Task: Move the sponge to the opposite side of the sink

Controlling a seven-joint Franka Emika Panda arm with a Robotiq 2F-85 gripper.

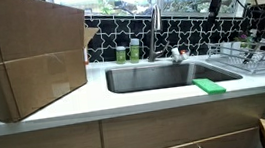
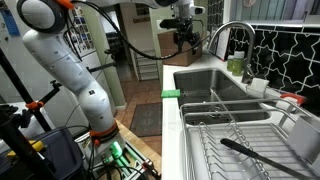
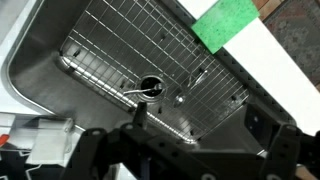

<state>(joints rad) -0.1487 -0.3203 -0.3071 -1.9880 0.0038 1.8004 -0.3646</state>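
green sponge (image 1: pixel 210 85) on the sink (image 1: pixel 153 78) edge, end effector (image 2: pixel 184 40) high above, well apart, wide open, empty

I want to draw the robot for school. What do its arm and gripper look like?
The arm is built from fat, rounded white segments, smooth and shiny, with an orange ring at a joint near the top. A thin black cable loops away from it. The gripper is black and blocky, with two dark fingers below a white wrist.

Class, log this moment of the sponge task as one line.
stage: before grasp | hand: open, empty, above sink | sponge: on counter at sink edge, untouched
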